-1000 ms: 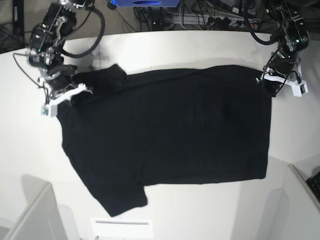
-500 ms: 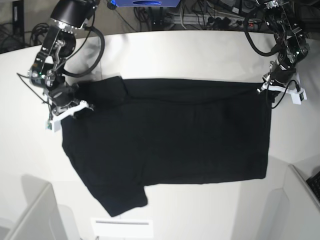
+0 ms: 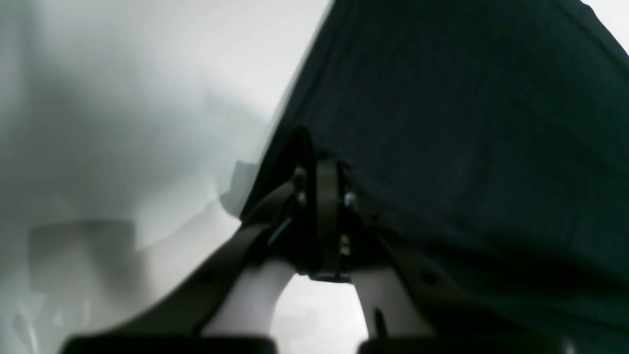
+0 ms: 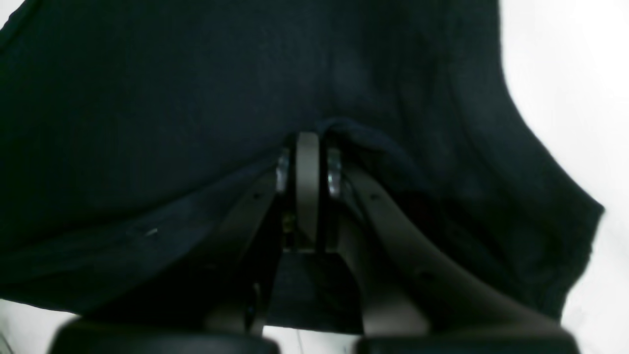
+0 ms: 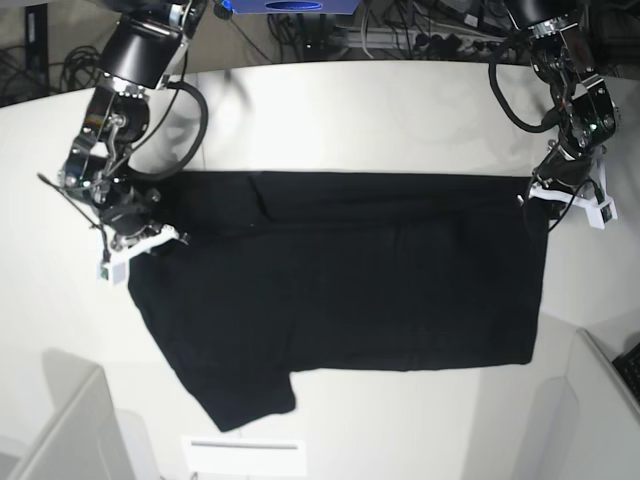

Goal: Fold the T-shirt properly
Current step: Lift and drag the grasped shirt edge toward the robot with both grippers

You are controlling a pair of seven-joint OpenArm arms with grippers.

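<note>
The big white worktop holds everything. On it lies the black T-shirt, spread out with its plain side up. Its long way runs across the base view from left to right. The sleeves are at the left end, and one sleeve sticks out toward the near edge. The straight bottom hem is at the right end. The far edge of the shirt is lifted and pulled into a straight line between the two arms.

The right end effector is at the left of the base view. In its wrist view, the right end effector is pressed together on a fold of the black cloth.

The left end effector is at the far right corner of the shirt. In its wrist view, the left end effector is pressed together, pinching the shirt's edge.
</note>
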